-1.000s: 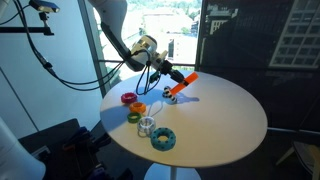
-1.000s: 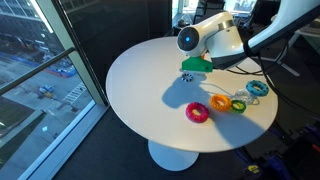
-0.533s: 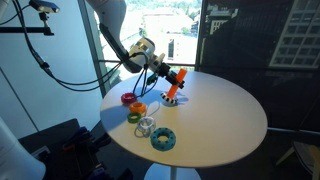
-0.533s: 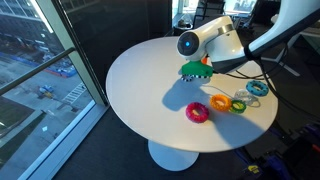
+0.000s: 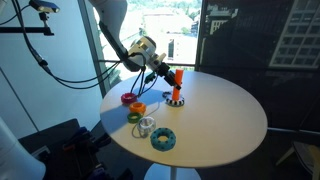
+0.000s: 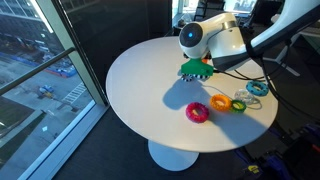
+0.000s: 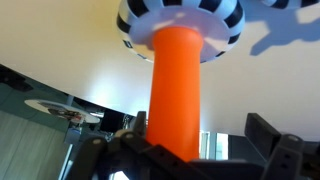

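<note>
An orange peg point(image 5: 177, 84) stands upright on its black-and-white striped base point(image 5: 176, 101) on the round white table point(image 5: 220, 120). My gripper point(image 5: 166, 76) is beside it at peg height, open, with its fingers on either side. In the wrist view the peg point(image 7: 176, 90) fills the middle and the striped base point(image 7: 180, 22) is at the top. There my gripper point(image 7: 196, 120) is open around the peg, and the right finger point(image 7: 262, 130) stands well clear of it. In an exterior view the arm's head point(image 6: 193, 38) hides the peg and only the base point(image 6: 187, 77) shows.
Coloured rings lie near the table's edge: red point(image 5: 128, 98), orange point(image 5: 139, 107), yellow-green point(image 5: 134, 117), clear point(image 5: 147, 126) and teal point(image 5: 163, 139). In an exterior view a small black-and-white striped ring lies closest to the peg's base. Windows stand beyond the table.
The peg has swung from tilted in my grip to upright on the table. My gripper has gone from shut on the peg to open around it.
</note>
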